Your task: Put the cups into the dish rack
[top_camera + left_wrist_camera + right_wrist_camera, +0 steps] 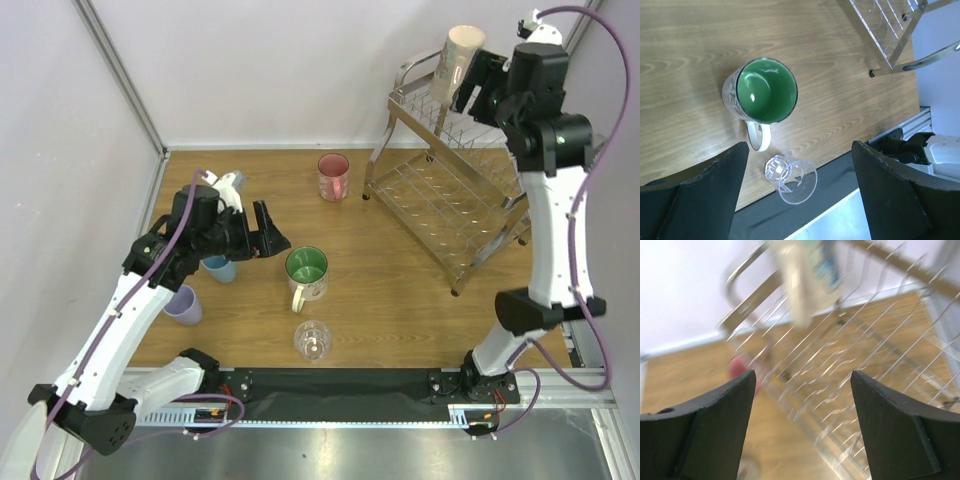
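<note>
The beige mug [458,62] sits tilted on the top tier of the chrome dish rack [450,200]. My right gripper [478,85] is open and empty just beside it. In the blurred right wrist view the beige mug [807,280] lies beyond my open gripper [802,425], above the rack wires [855,355]. My left gripper [268,240] is open and empty, just left of the white mug with green inside [306,272]. In the left wrist view the mug [765,90] and the clear glass [792,177] stand ahead of my gripper [800,200].
The pink mug [334,177] stands left of the rack. The light-blue tumbler [220,268] is partly hidden under my left arm, and the lavender tumbler [183,305] is nearer the left edge. The clear glass [313,339] stands close to the table's front edge.
</note>
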Robot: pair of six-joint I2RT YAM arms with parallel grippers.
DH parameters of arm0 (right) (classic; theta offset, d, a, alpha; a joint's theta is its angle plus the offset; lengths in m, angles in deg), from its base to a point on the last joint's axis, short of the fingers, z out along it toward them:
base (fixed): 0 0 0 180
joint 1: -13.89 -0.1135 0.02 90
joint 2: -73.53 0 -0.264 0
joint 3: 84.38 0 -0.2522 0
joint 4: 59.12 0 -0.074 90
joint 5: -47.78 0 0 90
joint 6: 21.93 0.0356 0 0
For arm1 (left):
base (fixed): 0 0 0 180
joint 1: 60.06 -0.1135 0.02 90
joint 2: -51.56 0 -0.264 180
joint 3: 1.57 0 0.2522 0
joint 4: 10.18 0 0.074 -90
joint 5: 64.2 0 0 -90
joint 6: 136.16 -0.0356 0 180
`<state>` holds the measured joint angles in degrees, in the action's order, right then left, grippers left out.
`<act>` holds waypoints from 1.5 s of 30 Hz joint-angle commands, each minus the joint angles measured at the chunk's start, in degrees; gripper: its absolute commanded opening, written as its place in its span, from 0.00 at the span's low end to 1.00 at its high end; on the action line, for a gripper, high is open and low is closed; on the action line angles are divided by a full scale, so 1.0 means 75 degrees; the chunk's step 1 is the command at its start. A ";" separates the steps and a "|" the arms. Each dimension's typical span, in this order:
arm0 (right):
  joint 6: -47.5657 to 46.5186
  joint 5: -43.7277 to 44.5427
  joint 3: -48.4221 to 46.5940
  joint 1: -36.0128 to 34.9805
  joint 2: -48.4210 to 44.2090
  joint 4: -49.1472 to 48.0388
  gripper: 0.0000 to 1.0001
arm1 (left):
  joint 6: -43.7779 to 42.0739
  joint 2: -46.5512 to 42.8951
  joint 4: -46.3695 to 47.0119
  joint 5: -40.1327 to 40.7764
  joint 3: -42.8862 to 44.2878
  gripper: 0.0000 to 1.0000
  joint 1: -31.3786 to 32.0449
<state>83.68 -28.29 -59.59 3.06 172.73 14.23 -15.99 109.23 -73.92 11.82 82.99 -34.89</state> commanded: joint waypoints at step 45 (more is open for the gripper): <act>0.4469 -0.0428 0.9320 -0.6607 -0.6617 -0.0422 0.81 | 0.2199 0.1053 0.1553 0.0060 -0.4413 0.38 0.3090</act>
<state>115.94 -33.03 9.92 -46.38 123.55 10.97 0.40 116.98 -65.33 13.61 51.19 -12.03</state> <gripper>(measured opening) 0.809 0.416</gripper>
